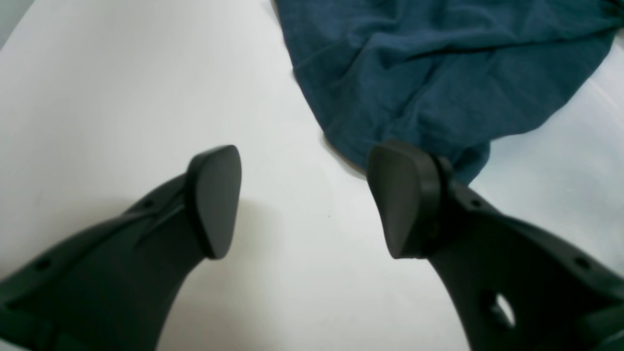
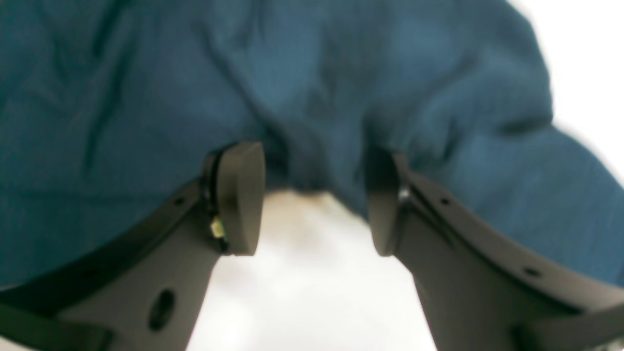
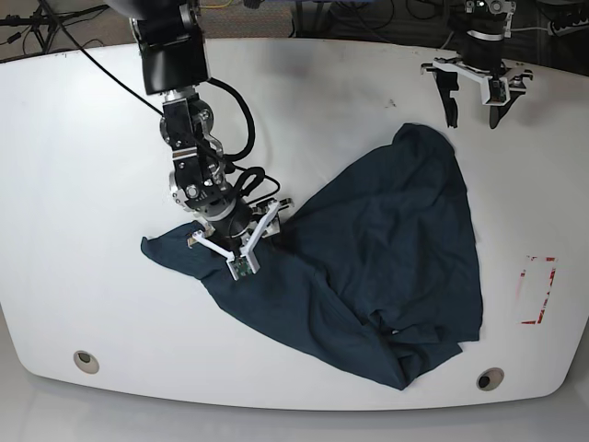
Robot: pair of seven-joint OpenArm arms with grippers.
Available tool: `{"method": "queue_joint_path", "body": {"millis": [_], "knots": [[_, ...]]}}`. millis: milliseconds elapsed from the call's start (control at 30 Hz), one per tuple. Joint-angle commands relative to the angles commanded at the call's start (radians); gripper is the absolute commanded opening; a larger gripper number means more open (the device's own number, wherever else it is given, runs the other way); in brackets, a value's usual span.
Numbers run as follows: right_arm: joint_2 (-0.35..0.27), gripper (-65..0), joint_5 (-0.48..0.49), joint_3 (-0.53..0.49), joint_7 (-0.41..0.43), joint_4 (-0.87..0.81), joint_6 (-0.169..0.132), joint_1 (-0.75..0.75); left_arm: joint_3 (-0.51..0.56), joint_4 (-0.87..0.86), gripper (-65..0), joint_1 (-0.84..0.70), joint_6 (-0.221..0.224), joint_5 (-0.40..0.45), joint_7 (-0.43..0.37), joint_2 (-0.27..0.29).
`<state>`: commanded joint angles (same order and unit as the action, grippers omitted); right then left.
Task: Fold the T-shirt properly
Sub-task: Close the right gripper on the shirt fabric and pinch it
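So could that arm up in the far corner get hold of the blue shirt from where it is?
Probably yes. The left gripper hangs open just above the nearest tip of the T-shirt, and only bare table lies between them. Its own camera shows cloth right at its fingertips, with nothing blocking.

Table (image 3: 83, 184): white, rounded corners, fills most of the base view; smooth and faintly glossy in the wrist views.
Holes (image 3: 85, 360): two round metal-rimmed openings near the front edge, one toward each front corner; the other sits at (image 3: 490, 378).
Red marking (image 3: 537, 290): a thin rectangular outline, partly broken, on the tabletop by the right edge of the base view.
Dark specks (image 3: 390, 102): small marks on the surface toward the far side.
Cables (image 3: 46, 20): black leads lying behind the far edge of the table, against a dark background.
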<state>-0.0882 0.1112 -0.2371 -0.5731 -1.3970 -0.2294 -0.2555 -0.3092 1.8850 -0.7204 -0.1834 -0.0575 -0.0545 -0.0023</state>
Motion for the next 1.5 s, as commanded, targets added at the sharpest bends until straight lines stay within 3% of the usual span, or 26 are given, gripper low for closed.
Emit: {"method": "queue_joint_path", "body": {"millis": [400, 1500], "knots": [[0.003, -33.0, 0.000, -0.114, 0.064, 0.172, 0.002, -0.118, 0.000, 0.000, -23.5, 0.000, 0.000, 0.000, 0.000, 0.000], [0.032, -33.1, 0.000, -0.172, 0.245, 0.491, 0.002, -0.262, 0.002, -0.026, -23.5, 0.005, -0.002, 0.000, 0.000, -0.005]]}}
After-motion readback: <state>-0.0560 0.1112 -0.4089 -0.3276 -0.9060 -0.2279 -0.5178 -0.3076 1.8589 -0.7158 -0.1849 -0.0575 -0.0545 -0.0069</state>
